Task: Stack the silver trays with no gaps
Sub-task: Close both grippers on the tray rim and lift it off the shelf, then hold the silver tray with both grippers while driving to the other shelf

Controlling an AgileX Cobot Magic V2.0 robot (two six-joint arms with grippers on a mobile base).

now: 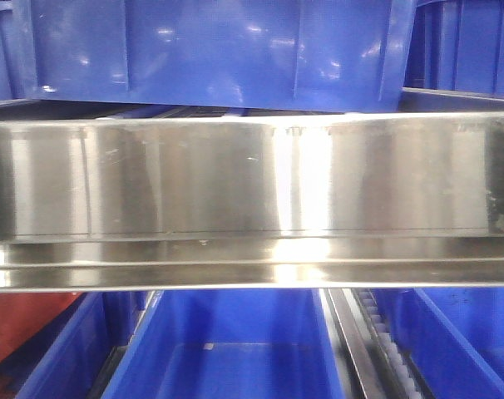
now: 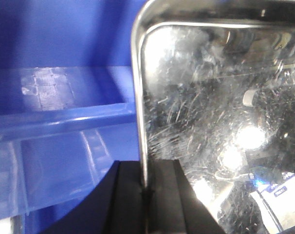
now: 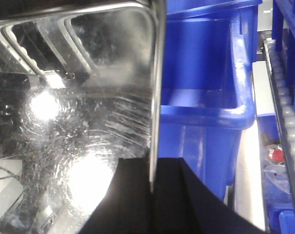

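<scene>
Between the two wrist cameras hangs one silver tray point(image 2: 220, 122), gripped at opposite edges and lifted clear of any surface in view. Its shiny face is heavily scratched and throws back bright spots of lamp light.

From the left wrist view, the tray's rolled rim runs straight up the middle. The left gripper point(image 2: 145, 170) is clamped narrowly on that rim, one black finger on each side of the metal. The right wrist view shows the same hold mirrored, with the right gripper point(image 3: 155, 165) pinched shut on the far rim and the tray face spreading away to the left.

Behind the left rim is a deep blue bin point(image 2: 64, 112). Beside the right rim stands a second bin point(image 3: 211, 97), and past it a roller track point(image 3: 284, 97) runs along the picture's edge.

The front view is filled across its middle by a long brushed-steel beam point(image 1: 252, 183), with blue bins above point(image 1: 227, 50) and below point(image 1: 235, 349). Neither the tray nor the grippers can be made out there.

Judging by this, the step in hand is carrying a tray with both arms toward the stack, which no view shows. The next move likely calls for holding the tray level, lining its corners up over the tray beneath, and lowering both ends evenly so it nests without a gap.
</scene>
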